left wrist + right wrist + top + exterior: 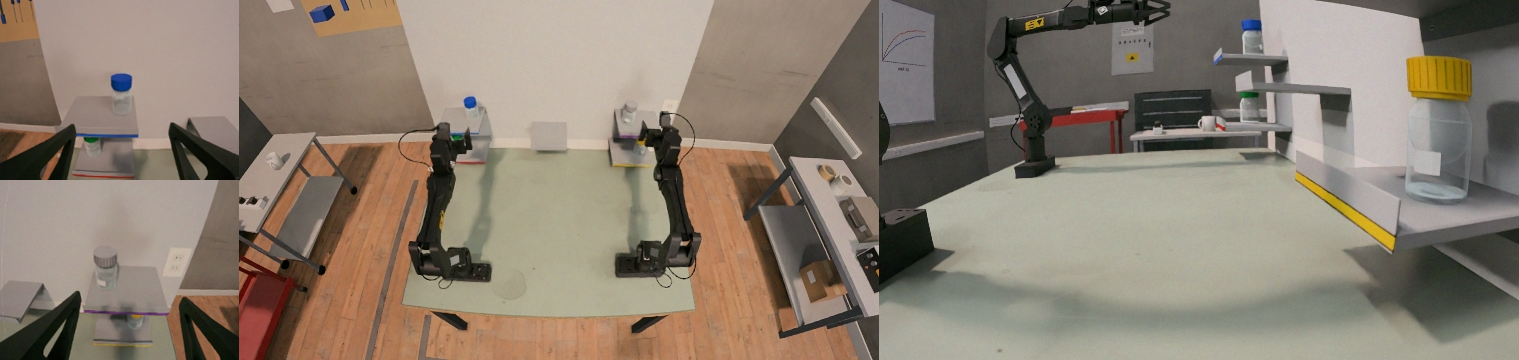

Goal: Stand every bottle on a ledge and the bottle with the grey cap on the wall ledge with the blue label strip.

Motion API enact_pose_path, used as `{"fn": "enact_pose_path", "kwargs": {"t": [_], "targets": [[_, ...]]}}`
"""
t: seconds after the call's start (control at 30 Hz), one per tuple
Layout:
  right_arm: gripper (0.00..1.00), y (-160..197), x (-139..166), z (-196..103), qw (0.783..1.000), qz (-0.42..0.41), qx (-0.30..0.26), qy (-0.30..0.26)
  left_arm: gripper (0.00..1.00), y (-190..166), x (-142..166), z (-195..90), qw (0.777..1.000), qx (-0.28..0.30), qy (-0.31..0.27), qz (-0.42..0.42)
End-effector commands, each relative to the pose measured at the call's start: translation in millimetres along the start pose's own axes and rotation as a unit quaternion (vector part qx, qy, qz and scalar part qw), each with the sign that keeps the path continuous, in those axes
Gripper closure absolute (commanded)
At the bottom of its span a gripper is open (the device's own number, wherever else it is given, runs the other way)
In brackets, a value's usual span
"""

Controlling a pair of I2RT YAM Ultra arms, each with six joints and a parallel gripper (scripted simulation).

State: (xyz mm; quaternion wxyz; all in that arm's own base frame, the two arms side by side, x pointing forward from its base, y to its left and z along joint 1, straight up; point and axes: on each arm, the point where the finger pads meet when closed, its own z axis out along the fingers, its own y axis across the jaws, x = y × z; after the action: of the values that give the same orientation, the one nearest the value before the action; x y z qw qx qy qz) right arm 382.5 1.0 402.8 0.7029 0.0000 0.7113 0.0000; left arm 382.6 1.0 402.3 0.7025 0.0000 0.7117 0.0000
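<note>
Table: pale green top (pixel 559 225) (pixel 1159 225), one faint round mark.
Left gripper (pixel 462 142) (pixel 122 132): fingers apart, nothing held.
Right gripper (pixel 650 134) (pixel 128 308): same.
Grey-cap bottle (pixel 629 112) (pixel 106 270): upright, purple-strip ledge (pixel 645 121) (pixel 136 292).
Blue-strip ledge (pixel 451 119) (pixel 1251 60) (pixel 94 114): blue-cap bottle (pixel 471 107) (pixel 1252 37) (pixel 121 94) standing.
Wall: white panel (pixel 559 65), grey either side.
Floor: wood planks (pixel 374 210).
</note>
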Motion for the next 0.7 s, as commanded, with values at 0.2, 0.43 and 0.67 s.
{"fn": "enact_pose_path", "kwargs": {"t": [0.2, 0.43, 0.67], "targets": [[0.00, 0, -4, -1, 1.000, 0.000, 0.000, -0.006, 0.00, 0, -5, -1, 1.000, 0.000, -0.007, 0.000], [0.00, 0, -4, -1, 1.000, 0.000, 0.000, -0.006, 0.00, 0, -5, -1, 1.000, 0.000, -0.007, 0.000], [0.00, -4, -6, -2, 1.000, 0.001, 0.019, -0.012, 0.00, -1, 7, 1, 1.000, 0.003, 0.023, -0.003]]}}
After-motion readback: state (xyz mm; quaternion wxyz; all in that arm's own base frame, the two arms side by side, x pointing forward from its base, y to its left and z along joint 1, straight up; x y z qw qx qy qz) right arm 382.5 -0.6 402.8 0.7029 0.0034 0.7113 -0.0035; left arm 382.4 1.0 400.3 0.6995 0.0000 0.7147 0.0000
